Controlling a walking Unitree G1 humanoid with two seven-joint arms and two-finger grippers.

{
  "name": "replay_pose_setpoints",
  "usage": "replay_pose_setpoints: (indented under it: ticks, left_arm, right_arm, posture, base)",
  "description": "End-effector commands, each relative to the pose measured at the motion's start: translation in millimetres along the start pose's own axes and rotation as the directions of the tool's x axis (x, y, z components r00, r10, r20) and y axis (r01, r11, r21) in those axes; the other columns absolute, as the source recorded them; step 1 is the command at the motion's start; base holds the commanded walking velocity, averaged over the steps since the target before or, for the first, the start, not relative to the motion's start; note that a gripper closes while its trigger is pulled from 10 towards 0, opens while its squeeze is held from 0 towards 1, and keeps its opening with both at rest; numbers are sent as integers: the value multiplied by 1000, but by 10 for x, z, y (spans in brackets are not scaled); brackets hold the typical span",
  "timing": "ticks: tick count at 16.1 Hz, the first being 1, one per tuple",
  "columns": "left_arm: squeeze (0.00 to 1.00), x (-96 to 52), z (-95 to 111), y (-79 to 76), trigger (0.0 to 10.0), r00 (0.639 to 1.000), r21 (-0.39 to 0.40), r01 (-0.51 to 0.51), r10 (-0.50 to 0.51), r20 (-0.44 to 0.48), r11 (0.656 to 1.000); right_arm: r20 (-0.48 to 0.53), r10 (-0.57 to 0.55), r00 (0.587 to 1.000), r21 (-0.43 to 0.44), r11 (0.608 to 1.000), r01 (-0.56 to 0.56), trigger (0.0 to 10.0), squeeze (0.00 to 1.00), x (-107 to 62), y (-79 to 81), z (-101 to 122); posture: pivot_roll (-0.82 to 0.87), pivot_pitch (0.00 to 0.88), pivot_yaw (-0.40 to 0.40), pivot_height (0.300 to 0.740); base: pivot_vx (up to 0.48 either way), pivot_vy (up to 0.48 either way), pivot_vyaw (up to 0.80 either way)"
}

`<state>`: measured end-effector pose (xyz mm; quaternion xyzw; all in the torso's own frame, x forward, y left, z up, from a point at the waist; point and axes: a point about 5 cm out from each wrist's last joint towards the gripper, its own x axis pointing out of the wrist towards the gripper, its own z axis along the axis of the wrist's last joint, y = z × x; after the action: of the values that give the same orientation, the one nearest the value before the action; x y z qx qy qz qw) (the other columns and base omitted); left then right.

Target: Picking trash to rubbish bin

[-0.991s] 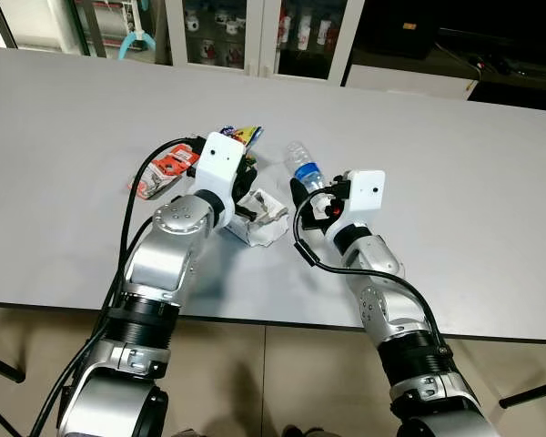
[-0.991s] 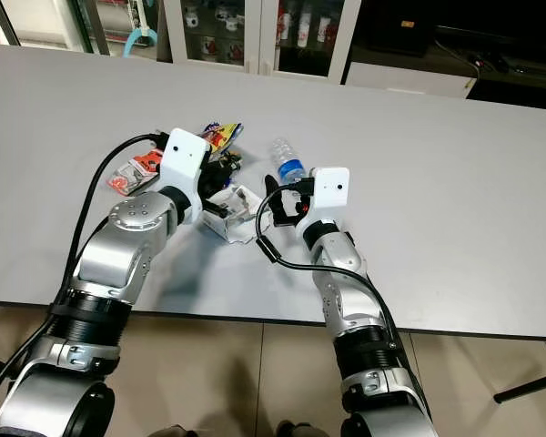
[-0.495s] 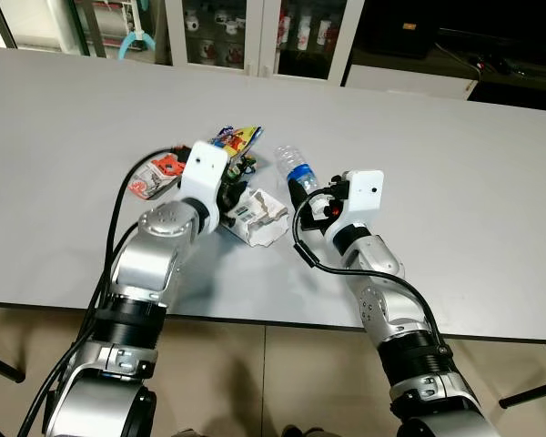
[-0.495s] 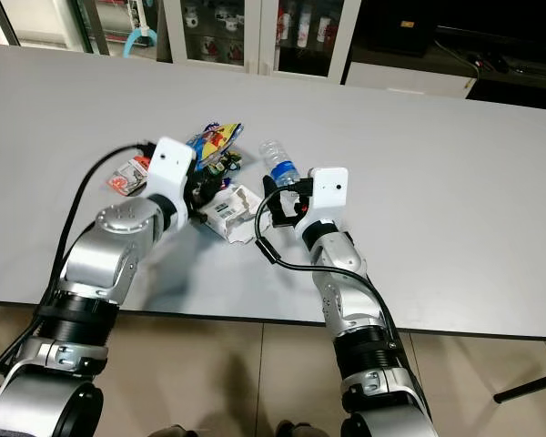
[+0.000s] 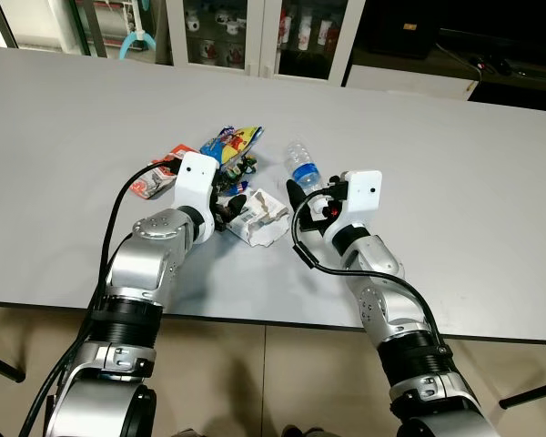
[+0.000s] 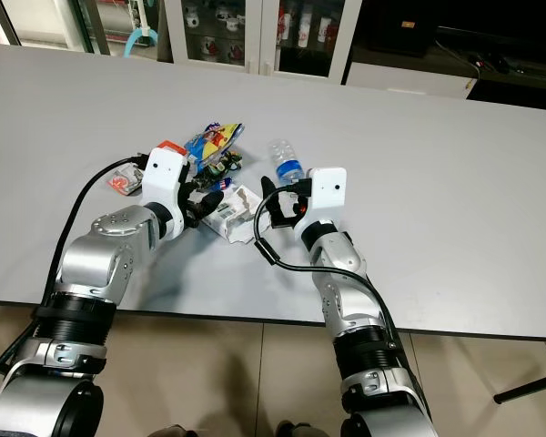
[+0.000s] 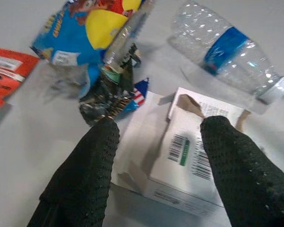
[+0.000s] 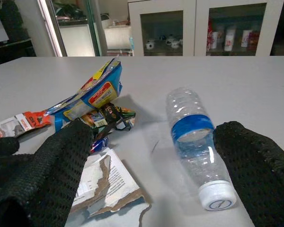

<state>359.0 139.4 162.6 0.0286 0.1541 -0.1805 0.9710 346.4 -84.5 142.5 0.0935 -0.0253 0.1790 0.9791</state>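
Left gripper (image 7: 154, 156) spreads wide over the torn white box (image 7: 189, 161); its barcodes are readable from the wrist. Right gripper (image 8: 151, 165) gapes wide beside the plastic bottle (image 8: 194, 142) on the bench (image 5: 437, 137).

On the table (image 5: 455, 155) a torn box (image 5: 259, 217) is set nearest the robot; a bottle (image 5: 302, 166) lies to its right; snack wrappers (image 5: 232, 146) lie behind it; a flat packet (image 5: 159, 171) lies furthest left.
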Motion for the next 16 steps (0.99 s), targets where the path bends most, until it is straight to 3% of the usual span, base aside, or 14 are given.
replay_pose_setpoints:
  ticks: [1, 11, 12, 16]
  left_arm:
    - [1000, 19, -29, -37, 10000, 999, -45, 34, -35, -15, 998]
    - [1000, 88, -58, -16, 10000, 999, -155, 35, -34, 7, 987]
    - [0, 105, -28, -14, 10000, 998, -206, 46, -39, 39, 977]
    - [0, 176, -111, -79, 10000, 993, -351, 115, -104, 51, 929]
  right_arm:
    - [-18, -1, 1000, 3, 1000, 1, 10000, 0, 1, -20, -16]
    - [-20, 8, 1000, 2, 1000, -8, 10000, 0, -5, -12, -21]
    - [-21, 9, 1000, 2, 1000, -9, 10000, 0, -6, -11, -21]
    - [-22, 11, 1000, 0, 1000, -11, 10000, 0, -9, -7, -21]
  posture:
    - [-71, 64, -109, 740]
    - [-76, 65, -110, 740]
    - [-76, 65, -111, 740]
    - [-79, 66, -113, 740]
  base:
    - [0, 0, 0]
    - [0, 0, 0]
    - [0, 0, 0]
    - [0, 0, 0]
